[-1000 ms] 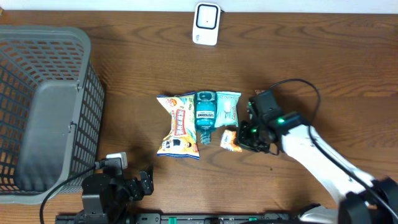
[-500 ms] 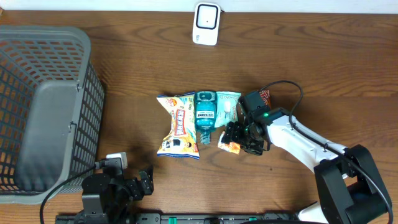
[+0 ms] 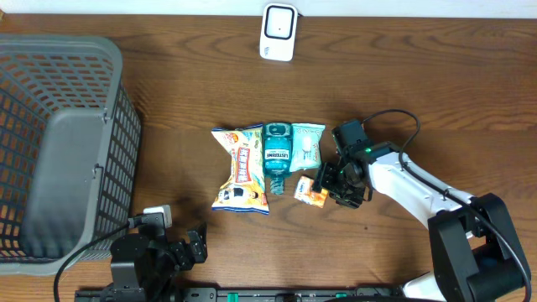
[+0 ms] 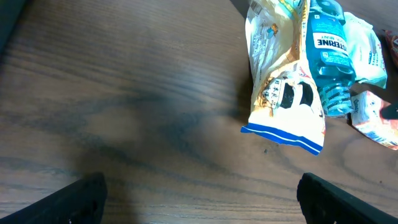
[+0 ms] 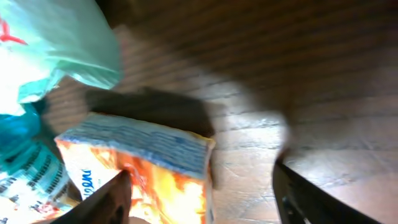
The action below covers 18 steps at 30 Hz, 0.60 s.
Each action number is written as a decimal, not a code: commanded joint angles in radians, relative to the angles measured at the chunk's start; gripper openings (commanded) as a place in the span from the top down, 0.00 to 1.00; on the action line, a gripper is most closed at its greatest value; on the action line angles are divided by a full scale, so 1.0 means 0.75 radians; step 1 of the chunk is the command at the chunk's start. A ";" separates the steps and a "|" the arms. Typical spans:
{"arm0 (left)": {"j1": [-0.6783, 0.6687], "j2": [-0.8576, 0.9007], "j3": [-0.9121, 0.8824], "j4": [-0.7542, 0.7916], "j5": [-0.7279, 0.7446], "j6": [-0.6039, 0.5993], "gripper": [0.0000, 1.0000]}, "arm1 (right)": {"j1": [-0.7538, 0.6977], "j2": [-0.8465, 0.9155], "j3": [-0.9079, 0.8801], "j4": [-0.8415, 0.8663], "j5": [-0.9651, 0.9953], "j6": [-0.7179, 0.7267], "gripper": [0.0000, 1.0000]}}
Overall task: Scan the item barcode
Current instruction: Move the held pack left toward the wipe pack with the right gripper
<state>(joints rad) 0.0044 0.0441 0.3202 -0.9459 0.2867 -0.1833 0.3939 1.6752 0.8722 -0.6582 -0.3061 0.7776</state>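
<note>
Five packaged items, one grey mesh basket (image 3: pixel 59 44), one white scanner (image 3: pixel 278 32), two grippers.
Small orange snack packet (image 3: pixel 311 192) lies right of centre beside teal mouthwash bottle (image 3: pixel 278 151), pale green pouch (image 3: pixel 308 144) and yellow snack bag (image 3: pixel 241 172); right wrist view alone shows right gripper (image 5: pixel 200 180) parted, packet ungripped beside one finger (image 5: pixel 106 202). Left gripper (image 4: pixel 202 186): spread wide, empty.

Right wrist view blurred; orange packet (image 5: pixel 155 180) cut by bottom edge. Basket (image 3: pixel 63 44) cropped at left edge.

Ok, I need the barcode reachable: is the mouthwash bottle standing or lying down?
Lying down: the mouthwash bottle shows its whole length and label face-up on the table.
</note>
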 commanded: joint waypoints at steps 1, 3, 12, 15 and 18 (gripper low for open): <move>-0.005 0.002 0.004 -0.015 0.011 0.008 0.02 | -0.008 0.025 -0.025 0.006 0.031 0.005 0.41; -0.005 0.002 0.004 -0.015 0.011 0.008 0.02 | -0.008 0.026 -0.025 0.027 0.031 0.006 0.50; -0.005 0.002 0.004 -0.015 0.011 0.008 0.02 | 0.018 0.053 -0.025 0.091 0.031 0.030 0.80; -0.005 0.002 0.004 -0.015 0.011 0.008 0.02 | 0.043 0.094 -0.026 0.092 0.034 0.030 0.89; -0.005 0.002 0.004 -0.015 0.011 0.008 0.02 | 0.063 0.154 -0.026 0.102 0.036 0.030 0.99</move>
<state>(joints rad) 0.0044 0.0441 0.3202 -0.9459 0.2867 -0.1833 0.4118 1.7008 0.8783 -0.5846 -0.3260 0.7998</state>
